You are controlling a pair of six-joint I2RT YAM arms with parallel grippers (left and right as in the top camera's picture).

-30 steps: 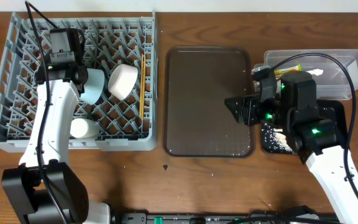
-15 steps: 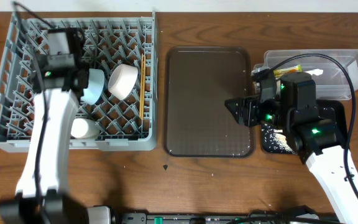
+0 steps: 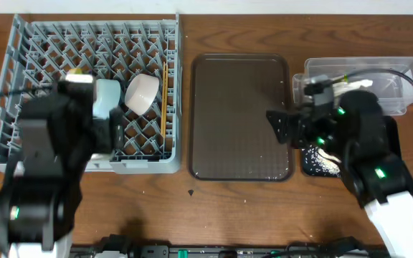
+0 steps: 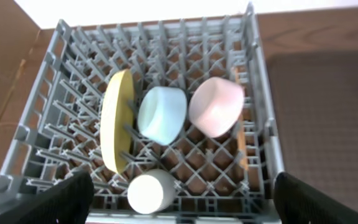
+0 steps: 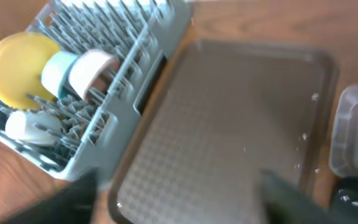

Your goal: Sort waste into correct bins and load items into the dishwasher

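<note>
The grey dish rack (image 3: 63, 36) holds the light blue bowl (image 3: 106, 97), the white bowl (image 3: 142, 92) and the chopsticks (image 3: 164, 97). In the left wrist view the yellow plate (image 4: 117, 127) stands on edge beside the blue bowl (image 4: 162, 115) and the white bowl (image 4: 215, 106). My left gripper (image 4: 182, 205) is open and empty above the rack. My right gripper (image 3: 282, 127) is open and empty over the brown tray's right edge. The clear tub (image 3: 400, 75) holds the green-and-yellow wrapper (image 3: 335, 77) and the white wrapper (image 3: 361, 84). Rice scraps (image 3: 320, 159) lie in the black tray (image 3: 305, 170).
A dark brown serving tray (image 3: 241, 118) lies between rack and bins, a few crumbs on it. A white cup (image 4: 149, 191) lies in the rack's near row. My blurred left arm (image 3: 45, 165) covers the rack's near left part.
My left arm has drawn back from the rack's far side towards its near edge. My right arm has shifted slightly to the right. Both grippers stay open.
</note>
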